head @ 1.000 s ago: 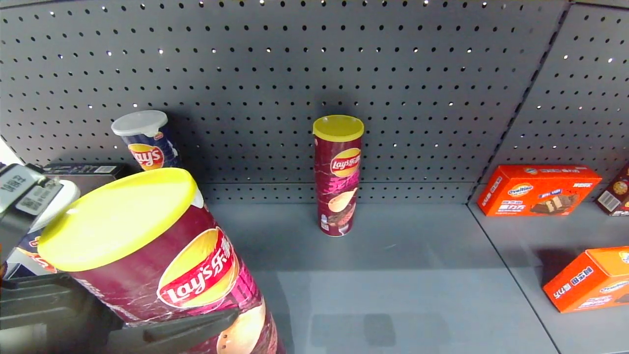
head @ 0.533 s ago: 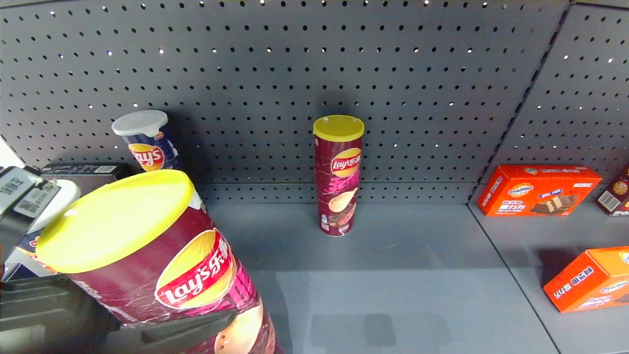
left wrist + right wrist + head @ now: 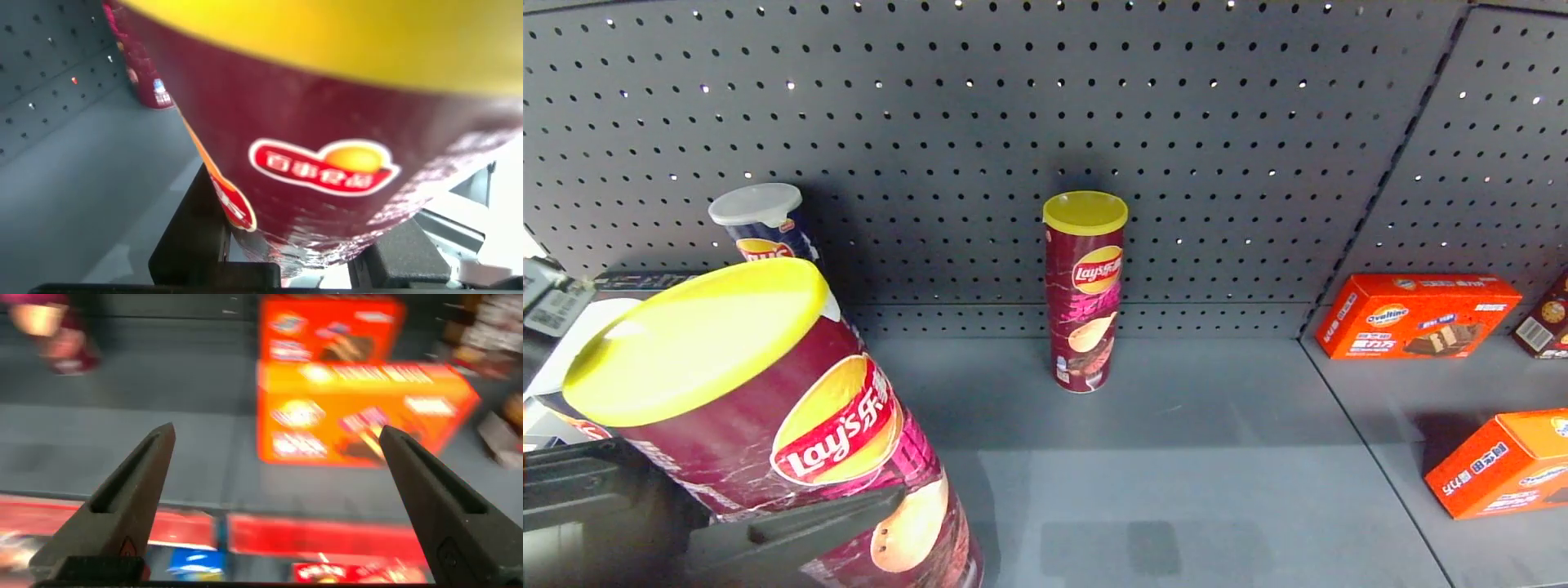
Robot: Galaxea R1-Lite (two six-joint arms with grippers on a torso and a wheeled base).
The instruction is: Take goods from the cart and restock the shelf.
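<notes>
Held the chip can (image 3: 760,408) clamped in the left gripper (image 3: 298,257), tilted above the shelf (image 3: 1217,457) at its front left. Needed righting first, then setting down beside the standing can (image 3: 1085,294) without bumping it. Found the right gripper (image 3: 278,437) wide, empty.

Bright, even light; upright can (image 3: 1085,302) casts soft shadow on pegboard (image 3: 980,122).

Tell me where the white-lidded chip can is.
In the head view, the white-lidded chip can stands at the back left of the shelf against the pegboard, partly hidden behind the held yellow-lidded can, left of the standing maroon can.
</notes>
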